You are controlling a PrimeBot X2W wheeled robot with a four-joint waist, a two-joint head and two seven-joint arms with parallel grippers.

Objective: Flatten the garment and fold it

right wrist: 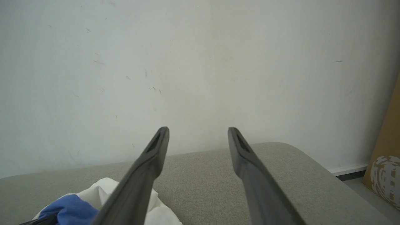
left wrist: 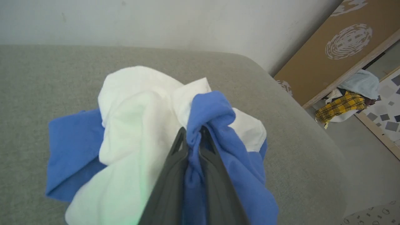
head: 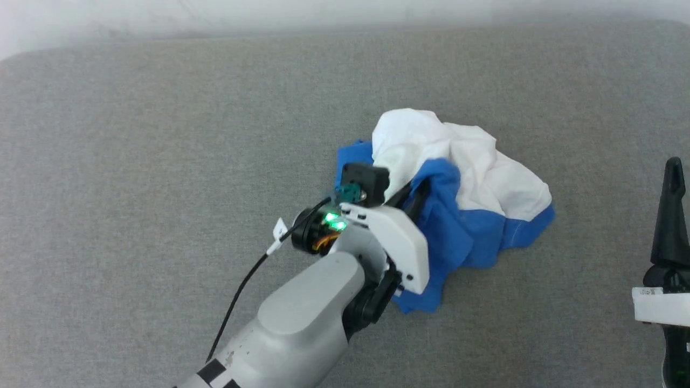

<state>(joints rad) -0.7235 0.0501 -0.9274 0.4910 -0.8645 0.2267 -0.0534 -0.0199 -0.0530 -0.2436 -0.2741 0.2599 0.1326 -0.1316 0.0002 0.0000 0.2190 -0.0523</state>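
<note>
The left pincer [left wrist: 193, 135] is clamped on a bunched blue fold of the garment [head: 488, 178], its two dark fingers pressed together with cloth squeezed between them; the garment lies crumpled in a heap on a grey padded surface [head: 135, 161], perhaps a sofa seat or mattress, with the white body on top and blue spilling out at the edges; well to the right, apart from the heap, the right pincer [right wrist: 197, 134] hovers with fingers spread wide, pointing toward a pale wall [right wrist: 200, 62].

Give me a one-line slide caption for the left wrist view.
The left tool pinches a blue fold of the crumpled white-and-blue garment lying on the grey cushion.
</note>
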